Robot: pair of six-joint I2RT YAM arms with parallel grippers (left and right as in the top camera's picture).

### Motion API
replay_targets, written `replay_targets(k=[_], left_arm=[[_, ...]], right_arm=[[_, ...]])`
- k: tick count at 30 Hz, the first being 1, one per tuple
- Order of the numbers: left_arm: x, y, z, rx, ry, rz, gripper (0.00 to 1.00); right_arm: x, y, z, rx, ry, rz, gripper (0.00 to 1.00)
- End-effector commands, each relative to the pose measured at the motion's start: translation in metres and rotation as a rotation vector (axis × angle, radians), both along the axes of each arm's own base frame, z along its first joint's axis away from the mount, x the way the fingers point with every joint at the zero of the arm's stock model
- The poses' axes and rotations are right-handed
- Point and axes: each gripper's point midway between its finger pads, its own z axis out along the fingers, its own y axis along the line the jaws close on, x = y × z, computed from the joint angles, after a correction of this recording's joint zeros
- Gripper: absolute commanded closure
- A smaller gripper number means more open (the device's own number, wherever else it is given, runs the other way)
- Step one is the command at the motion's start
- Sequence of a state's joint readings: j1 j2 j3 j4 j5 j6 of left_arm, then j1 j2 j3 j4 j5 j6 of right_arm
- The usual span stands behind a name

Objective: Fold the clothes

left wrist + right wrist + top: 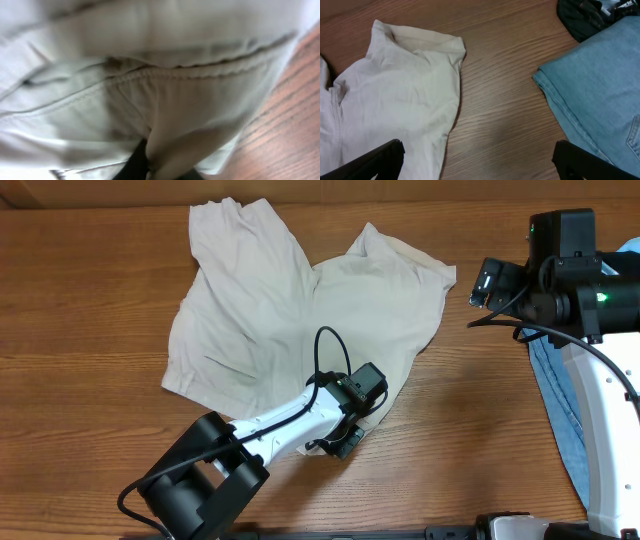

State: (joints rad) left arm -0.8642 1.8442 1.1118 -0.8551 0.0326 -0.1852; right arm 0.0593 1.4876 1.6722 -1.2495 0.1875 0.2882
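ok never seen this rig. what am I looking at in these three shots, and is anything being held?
Two robot arms at a wooden table, each ending in a two-finger gripper. The overhead view looks down from above; the other two come from cameras on each wrist. Beige shorts lie spread and wrinkled; blue denim sits at the right edge. The left gripper is at the shorts' near hem, and its camera is filled with fabric, so whether it grips them is unclear. The right gripper hangs open over bare wood, holding nothing.
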Motion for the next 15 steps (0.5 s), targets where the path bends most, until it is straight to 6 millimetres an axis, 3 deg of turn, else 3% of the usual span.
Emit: replay_targets(k=[1,6,11,15], left_arm=[[0.001,-0.002,0.009,0.018,0.034,0.037,0.96],[0.019,0.004,0.057,0.014,-0.044,0.059,0.96],[0.034,0.018,0.134,-0.06,-0.211,0.091,0.96],[0.031,0.036,0.183,-0.129,-0.292,0.127,0.96]], right_arm=[[-0.001,-0.002,0.017,0.006,-0.05,-0.013,0.0],[-0.003,-0.002,0.017,0.02,-0.053,-0.033,0.0],[-0.003,-0.002,0.017,0.033,-0.054,-0.049,0.0],[-0.005,0.005,0.01,0.065,-0.022,-0.026,0.0]])
